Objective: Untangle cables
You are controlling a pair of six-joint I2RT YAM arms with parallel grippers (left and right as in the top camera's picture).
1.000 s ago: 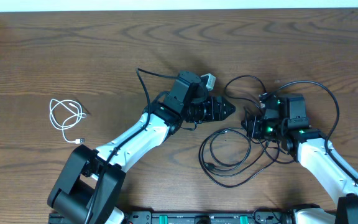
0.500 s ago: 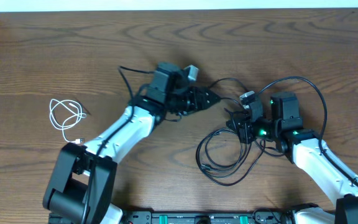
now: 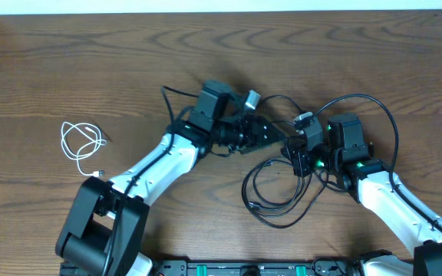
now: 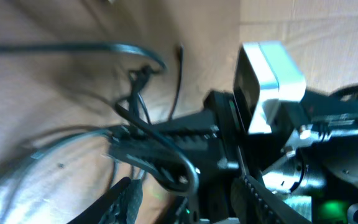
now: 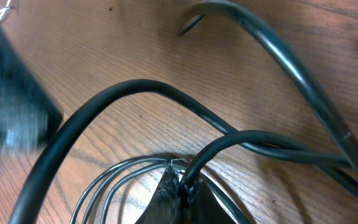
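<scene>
Two black cables (image 3: 271,201) lie in tangled loops on the table in front of the right arm. My right gripper (image 3: 297,159) is shut on a strand of black cable (image 5: 225,144), pinched at its fingertips (image 5: 166,190) well above the wood, with thin loops (image 5: 114,175) fanning out beside it. My left gripper (image 3: 276,136) points right and almost meets the right gripper. Its jaws stand apart in the left wrist view, fingers (image 4: 124,198) low in frame, with a black cable loop (image 4: 178,163) just beyond them. The white cable (image 3: 79,142) lies coiled alone at the far left.
Thicker black arm wires (image 3: 386,115) arch over the right arm and behind the left wrist (image 3: 176,103). The right arm's wrist camera (image 4: 267,81) fills the right of the left wrist view. The table's far edge (image 3: 221,11) runs along the top.
The left gripper swung back and left, then returned right, close to the right gripper, its jaws narrowing. The right gripper shifted a little left and back, still clamped on the black cable.
</scene>
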